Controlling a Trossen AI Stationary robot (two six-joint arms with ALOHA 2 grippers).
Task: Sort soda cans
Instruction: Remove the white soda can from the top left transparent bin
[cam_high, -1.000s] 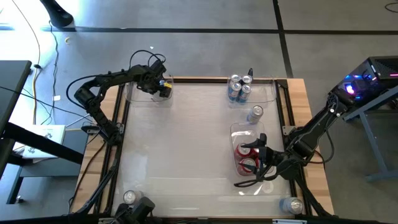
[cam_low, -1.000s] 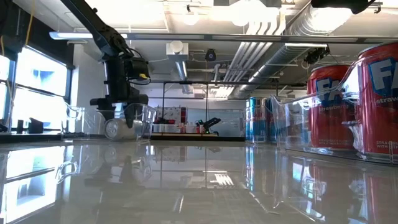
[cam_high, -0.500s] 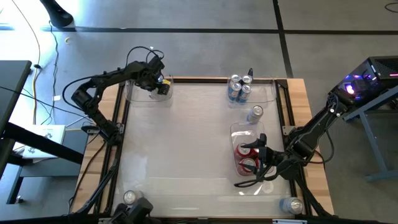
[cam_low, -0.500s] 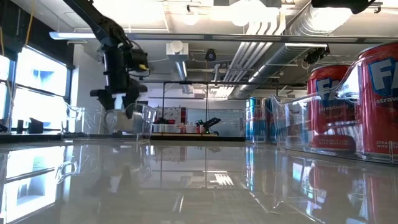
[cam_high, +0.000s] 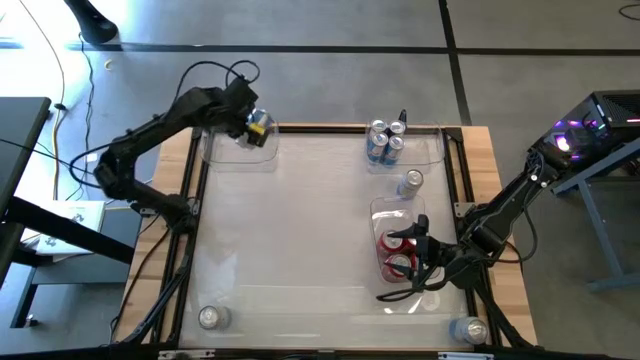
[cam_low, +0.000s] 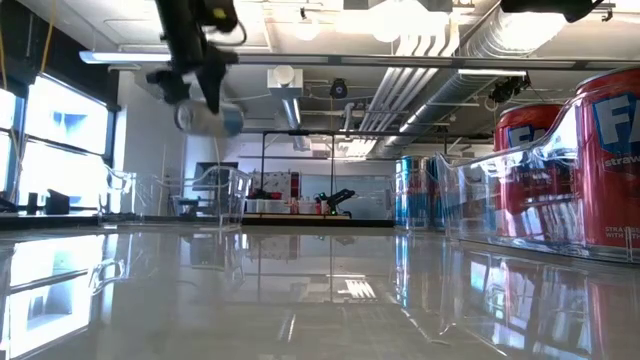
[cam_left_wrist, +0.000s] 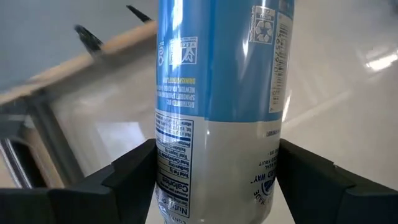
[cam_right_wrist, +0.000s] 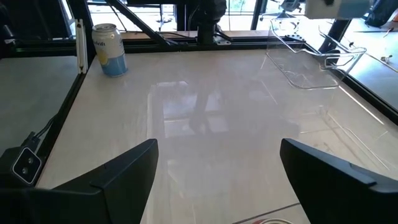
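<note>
My left gripper (cam_high: 252, 122) hangs above the clear bin (cam_high: 240, 152) at the table's far left, shut on a blue and silver-white soda can (cam_left_wrist: 217, 81). In the low view this can (cam_low: 205, 118) lies level under the gripper (cam_low: 196, 92), well above the bin (cam_low: 215, 192). My right gripper (cam_high: 412, 260) is open over the near-right bin of red cans (cam_high: 395, 255); its wrist view shows the gripper (cam_right_wrist: 217, 180) with nothing between the fingers. Several blue cans (cam_high: 385, 140) stand in the far-right bin. My left gripper pinches the can between its two fingers (cam_left_wrist: 127, 180), one on each side of the silver-white part of the body (cam_left_wrist: 211, 168). The fingers come from above and lie across the can. It is lifted clear and hangs level below them.
A lone silver can (cam_high: 410, 183) stands between the two right bins. Single cans stand at the near-left corner (cam_high: 209, 317) and the near-right corner (cam_high: 470, 329). The near-left can (cam_right_wrist: 109, 50) also shows in the right wrist view. The table's middle (cam_high: 300, 230) is bare.
My left gripper has risen from inside the far-left bin, staying shut on the can, and has drifted slightly toward the far edge. The can, low in the bin a second ago, now hangs clear above the bin's rim.
</note>
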